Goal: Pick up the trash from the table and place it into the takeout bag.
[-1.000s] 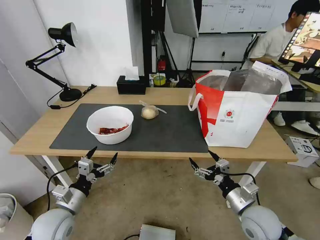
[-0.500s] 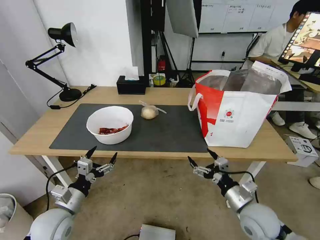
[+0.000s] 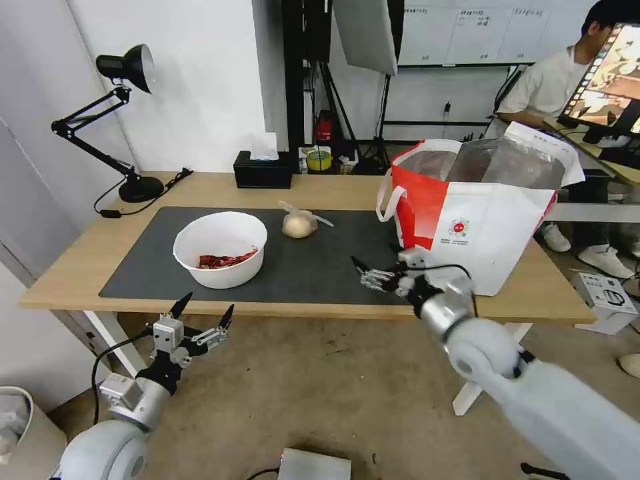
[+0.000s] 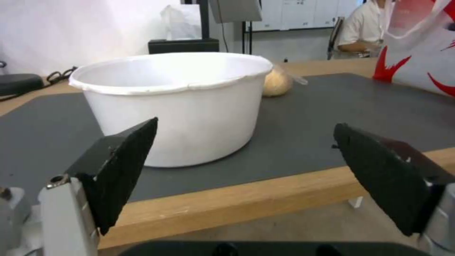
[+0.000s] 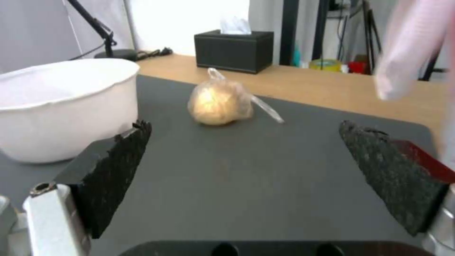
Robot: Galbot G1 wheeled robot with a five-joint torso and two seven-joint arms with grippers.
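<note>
The right gripper (image 3: 379, 265) hovers over the mat (image 3: 320, 267), fingers spread and empty, just beside the bag (image 3: 493, 247). The food pouch (image 3: 298, 224) lies on the mat beyond it, the bowl (image 3: 220, 249) to its left. The left gripper (image 3: 203, 311) hangs released in front of the table (image 3: 80, 267).

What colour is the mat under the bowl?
Dark grey, plain with no pattern. The mat shows best in the head view, under the white bowl.

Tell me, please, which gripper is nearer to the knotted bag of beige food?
The right. The right gripper is over the grey mat, open and aimed at the knotted bag. The left gripper hangs just in front of the table's front edge, before the white bowl.
</note>
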